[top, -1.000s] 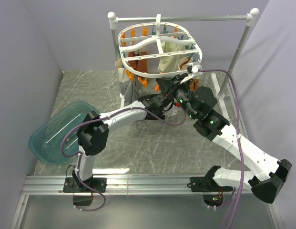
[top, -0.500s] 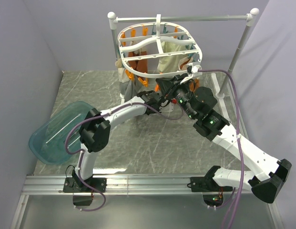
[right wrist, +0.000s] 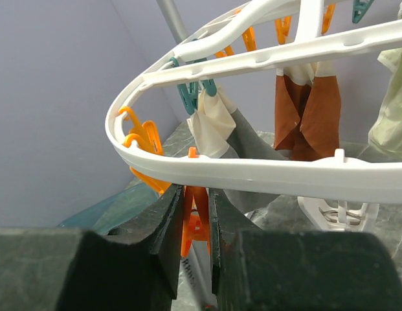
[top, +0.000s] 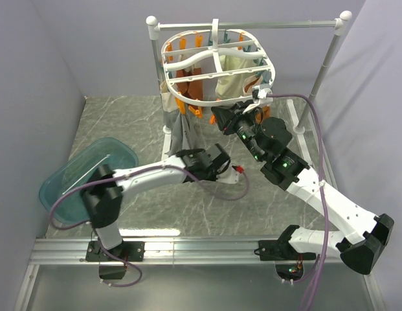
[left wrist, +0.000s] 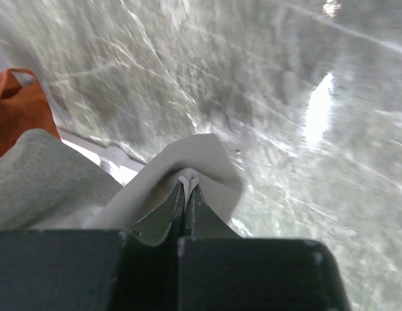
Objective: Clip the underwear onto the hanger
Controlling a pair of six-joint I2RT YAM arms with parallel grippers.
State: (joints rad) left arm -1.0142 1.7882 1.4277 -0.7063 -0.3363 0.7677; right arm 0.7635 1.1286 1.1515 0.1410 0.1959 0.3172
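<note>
Fingers on both arms are closed. The top view shows what moved: your left arm [top: 149,172] has moved level away from the hanger [top: 217,58] toward the front rail, its elbow swung out by the teal tub [top: 71,188]. The right arm has kept its place under the rim. The underwear [top: 181,133] hangs as a limp grey strip from the hanger's left side, reaching down toward the left wrist. Its lower edge looks not yet pegged, so that clip remains to be done.

Left wrist view: your left gripper [left wrist: 188,191] is pinched shut on a pale fold of the underwear. More soft mid-grey cloth lies to the left, with a brown-orange garment [left wrist: 19,110] beyond.

Right wrist view: your right gripper [right wrist: 195,227] is clamped on an orange peg [right wrist: 195,214] just under the rim. Farther along, grey cloth hangs beside cream cloth [right wrist: 213,123] at a teal peg [right wrist: 191,94].
</note>
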